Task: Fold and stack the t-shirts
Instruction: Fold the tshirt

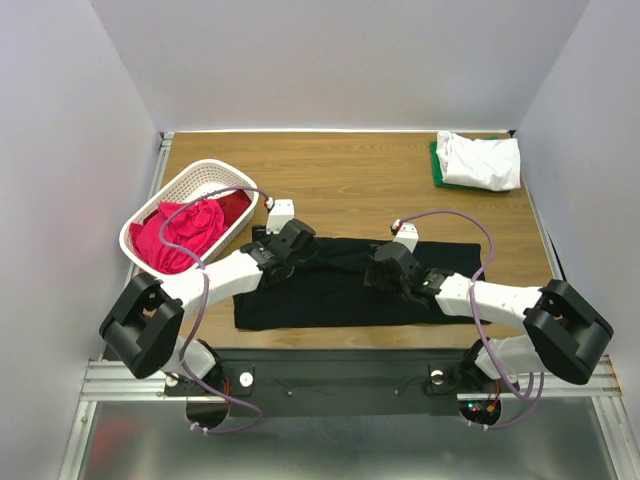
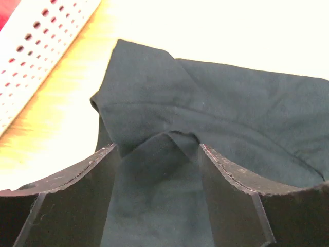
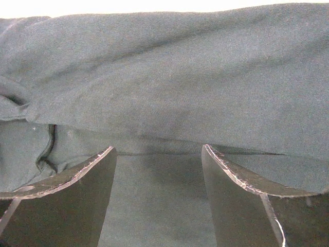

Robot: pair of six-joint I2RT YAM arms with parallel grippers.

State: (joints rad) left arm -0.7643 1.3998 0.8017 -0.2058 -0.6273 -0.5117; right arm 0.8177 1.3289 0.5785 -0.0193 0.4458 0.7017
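A large black t-shirt (image 1: 340,295) lies spread across the near middle of the table. My left gripper (image 1: 297,247) is open at the shirt's far left corner. In the left wrist view its jaws (image 2: 159,146) stand apart, with a raised fold of black cloth (image 2: 231,103) running between them. My right gripper (image 1: 385,270) is open over the shirt's right half. In the right wrist view it (image 3: 158,149) rests on the cloth with a folded edge (image 3: 169,77) just past the tips. Pink t-shirts (image 1: 180,235) and a red one (image 1: 235,205) lie in the basket. A white t-shirt (image 1: 480,160) lies on a green one (image 1: 437,165) at the back right.
The white lattice basket (image 1: 215,170) stands at the left edge of the wooden table (image 1: 340,180), close to my left arm; its wall shows in the left wrist view (image 2: 41,41). Grey walls close in the table on three sides.
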